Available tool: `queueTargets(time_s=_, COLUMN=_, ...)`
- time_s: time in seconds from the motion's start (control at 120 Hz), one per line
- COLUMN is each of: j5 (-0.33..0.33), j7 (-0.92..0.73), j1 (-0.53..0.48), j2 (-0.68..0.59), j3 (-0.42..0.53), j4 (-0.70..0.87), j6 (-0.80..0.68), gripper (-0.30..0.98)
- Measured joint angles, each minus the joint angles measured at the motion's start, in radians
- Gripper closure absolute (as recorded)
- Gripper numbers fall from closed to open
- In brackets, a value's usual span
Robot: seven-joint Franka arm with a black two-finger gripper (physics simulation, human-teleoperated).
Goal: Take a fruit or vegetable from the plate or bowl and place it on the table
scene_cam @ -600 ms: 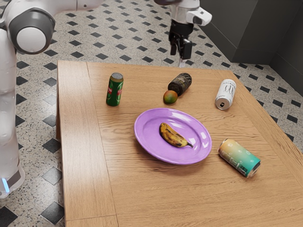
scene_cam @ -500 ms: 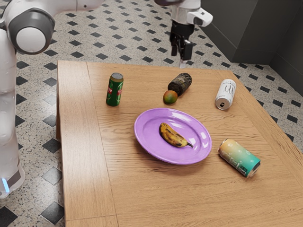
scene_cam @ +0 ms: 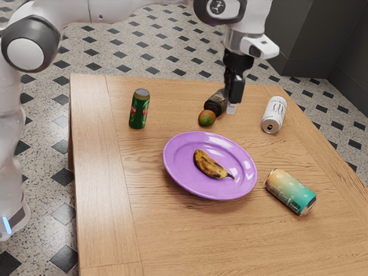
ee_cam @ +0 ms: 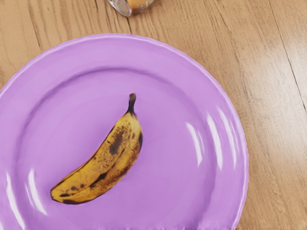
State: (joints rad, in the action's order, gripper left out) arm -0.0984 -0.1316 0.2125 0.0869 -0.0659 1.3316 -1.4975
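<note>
My gripper is at the exterior view's upper right, in front of part of the dark object and beyond the plate's far rim; whether it is open or shut cannot be made out. The purple plate lies on the table with a spotted yellow-brown banana on it. In the wrist view the banana lies whole within the plate, its dark stem pointing towards a can at the picture's edge. Nothing is seen touching the banana.
Around the plate on the wooden table are a green can, a small red-green fruit, a dark rounded object, a white can and a lying yellow-teal can, whose end appears in the wrist view.
My gripper has moved from beyond the table's far edge towards the plate and a little to the exterior view's right, now overlapping the dark object. The banana, plate and cans have not moved.
</note>
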Motion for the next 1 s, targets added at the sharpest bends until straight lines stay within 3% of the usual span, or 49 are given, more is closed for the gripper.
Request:
queueTargets(time_s=0.333, j5=0.005, j7=-0.009, j1=-0.004, j2=-0.009, j3=-0.005, j4=0.011, j6=0.023, gripper=0.00)
queueTargets(time_s=0.758, j5=0.041, j7=0.209, j1=0.058, j2=-0.206, j3=-0.012, j4=0.415, j6=-0.206, gripper=0.00)
queueTargets(time_s=1.0, j5=0.061, j7=0.287, j1=0.097, j2=-0.235, j3=-0.014, j4=0.465, j6=-0.243, gripper=0.00)
